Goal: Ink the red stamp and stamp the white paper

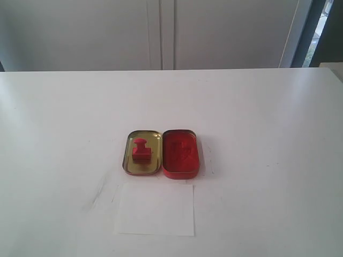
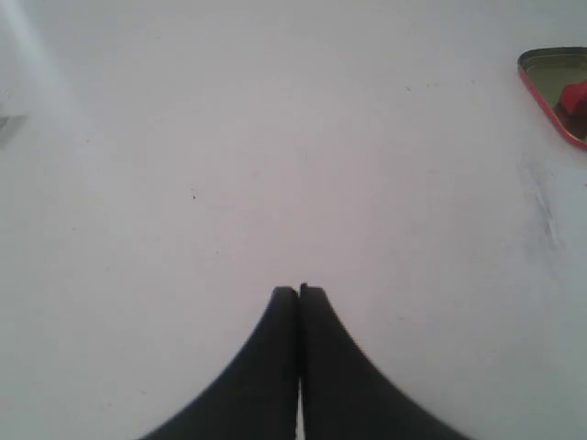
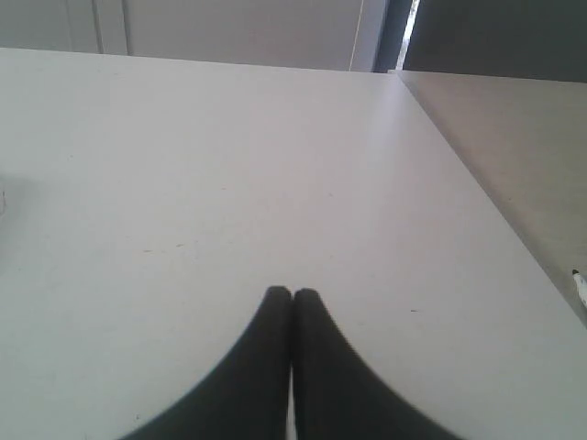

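Two closed, empty grippers: your left gripper (image 2: 299,291) and right gripper (image 3: 293,293) are hovering off-task. Your red stamp (image 1: 141,150) is standing in the gold lid (image 1: 128,156), likely keeping ink off the table (image 1: 257,118); white paper (image 1: 155,210) is lying nearby.

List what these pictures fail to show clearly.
1. Small red plastic stamp: printing face hidden against the gold-coloured oval tin lid, exterior view; cut off by left wrist view's edge.
2. Thin white paper sheet: any imprint too faint, exterior view.
3. Red oval ink-pad tin: pad markings blurred, exterior view.
4. Left hand, right hand: outside exterior view.
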